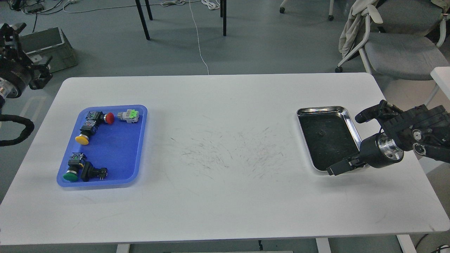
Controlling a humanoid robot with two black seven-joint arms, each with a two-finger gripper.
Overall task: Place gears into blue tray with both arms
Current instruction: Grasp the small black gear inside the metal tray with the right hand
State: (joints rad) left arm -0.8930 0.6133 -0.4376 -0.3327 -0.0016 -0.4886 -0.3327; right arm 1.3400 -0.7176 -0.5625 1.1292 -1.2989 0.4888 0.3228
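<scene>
A white table with rounded corners fills most of the frame, its centre marked by fine dark scratches; behind it lies a grey floor with black chair legs and a white cable at top centre.

At the upper left edge, off the table, is the left arm, ending in the left gripper; it is dark and seen against clutter, but its fingers are wide apart. A green crate sits on the floor just beyond it.

In the left part of the table lies the blue tray. It holds push-button switches: one with a red cap, a grey one with a green part, one with a yellow cap, one with a green cap and a black one. No gear can be made out in it.

In the right part lies the steel tray, its inside dark. One tiny gear shows near its middle.

At the right edge, the right arm reaches in low, and the right gripper hangs over the tray's near rim at lower right. Its fingers are wide apart, though it cannot be told whether anything is held between them.

An office chair with draped cloth stands at upper right.
</scene>
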